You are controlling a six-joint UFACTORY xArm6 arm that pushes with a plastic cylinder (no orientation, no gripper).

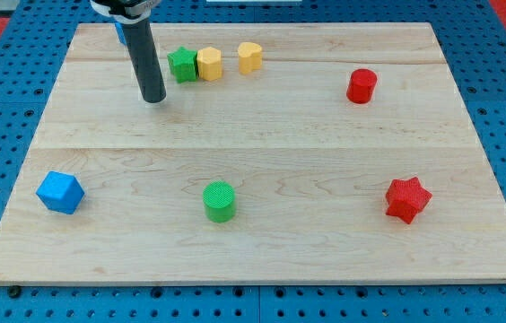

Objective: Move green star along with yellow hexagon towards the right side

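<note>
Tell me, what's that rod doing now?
My tip down, just left of green star. Star touching yellow hexagon. Yellow heart right of them, in the path.

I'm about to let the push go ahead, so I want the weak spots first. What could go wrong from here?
1. My tip sits left of and slightly below the green star; an off-centre push could spin it away from the yellow hexagon touching it.
2. The yellow heart lies just right of the hexagon and would likely be swept along.
3. The pair sits near the board's top edge and could drift off.
</note>
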